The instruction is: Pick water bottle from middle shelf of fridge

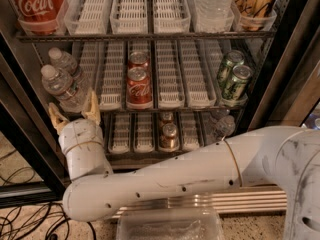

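The water bottle point(61, 86) stands at the far left of the middle shelf point(170, 79) of the fridge point(282, 44), with a second bottle point(65, 61) just behind it. Nothing is picked yet: the gripper point(72, 103) sits just in front of the bottle's base, its fingers apart and clamped on nothing. Reaching in, closing and lifting out remain. Room looks tight on the left, beside the dark door frame point(22, 119). To the right, one lane lies bare before the red cans point(139, 84).
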{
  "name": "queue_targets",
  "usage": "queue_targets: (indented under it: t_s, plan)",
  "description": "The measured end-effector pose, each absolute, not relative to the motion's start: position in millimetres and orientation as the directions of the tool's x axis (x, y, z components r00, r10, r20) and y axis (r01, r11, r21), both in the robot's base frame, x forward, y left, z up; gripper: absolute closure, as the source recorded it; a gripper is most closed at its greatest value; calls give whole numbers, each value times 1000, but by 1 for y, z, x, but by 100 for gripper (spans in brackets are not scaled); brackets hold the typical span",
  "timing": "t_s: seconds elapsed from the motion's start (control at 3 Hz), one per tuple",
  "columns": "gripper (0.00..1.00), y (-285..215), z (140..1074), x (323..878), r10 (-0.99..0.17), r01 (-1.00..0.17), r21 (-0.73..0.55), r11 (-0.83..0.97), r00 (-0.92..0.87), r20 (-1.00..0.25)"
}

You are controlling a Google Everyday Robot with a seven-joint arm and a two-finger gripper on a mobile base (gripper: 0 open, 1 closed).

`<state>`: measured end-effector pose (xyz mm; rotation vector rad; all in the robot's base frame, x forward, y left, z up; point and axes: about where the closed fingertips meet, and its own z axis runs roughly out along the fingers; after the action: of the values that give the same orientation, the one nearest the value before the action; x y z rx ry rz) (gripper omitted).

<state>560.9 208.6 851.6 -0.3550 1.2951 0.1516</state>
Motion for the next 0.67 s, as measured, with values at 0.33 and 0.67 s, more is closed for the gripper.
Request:
queue_targets:
  t_s: [0.33, 0.67]
  plan:
    - [32, 218, 850, 563, -82, -332, -172, 928, 269, -960]
    - [33, 224, 849, 570, -83, -344, -178, 922, 274, -958]
